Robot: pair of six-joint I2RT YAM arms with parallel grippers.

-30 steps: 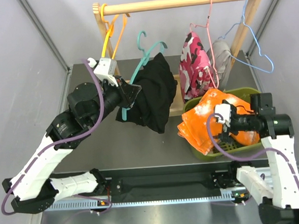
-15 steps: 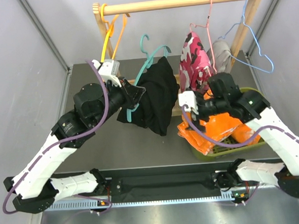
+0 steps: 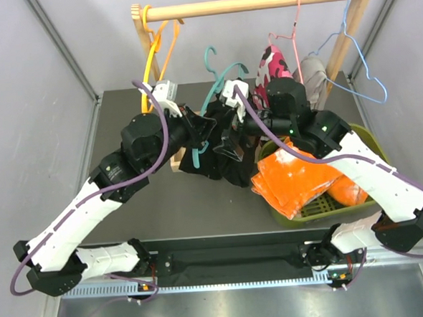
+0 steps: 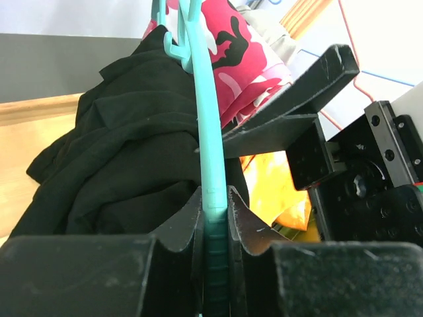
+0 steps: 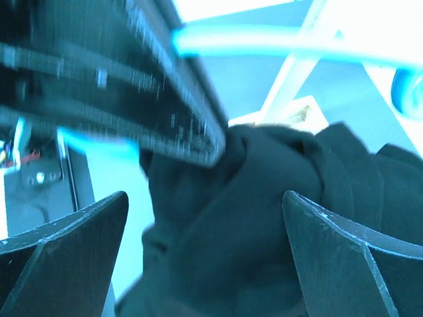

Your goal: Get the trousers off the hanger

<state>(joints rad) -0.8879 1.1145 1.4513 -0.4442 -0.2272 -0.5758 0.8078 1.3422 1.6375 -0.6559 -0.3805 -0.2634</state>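
Note:
The black trousers (image 3: 223, 165) hang bunched on a teal hanger (image 3: 216, 79). My left gripper (image 3: 201, 132) is shut on the hanger's lower arm; the left wrist view shows the teal bar (image 4: 210, 152) clamped between the jaws (image 4: 215, 198), with the black cloth (image 4: 125, 165) to its left. My right gripper (image 3: 228, 141) is open, right at the black trousers; in the right wrist view the cloth (image 5: 264, 224) fills the gap between its fingers (image 5: 205, 218). The orange trousers (image 3: 299, 182) lie in the green basket. The pink camouflage trousers (image 3: 272, 65) and the grey trousers (image 3: 314, 69) hang on the rack.
A wooden rack rail (image 3: 245, 4) spans the back, with a bare orange-yellow hanger (image 3: 154, 47) at the left and a blue hanger (image 3: 364, 77) at the right. The green basket (image 3: 361, 131) stands at the right. Grey walls close both sides.
My right arm swung left from the basket to the black trousers, leaving the orange trousers in the basket. My left gripper moved the teal hanger slightly right.

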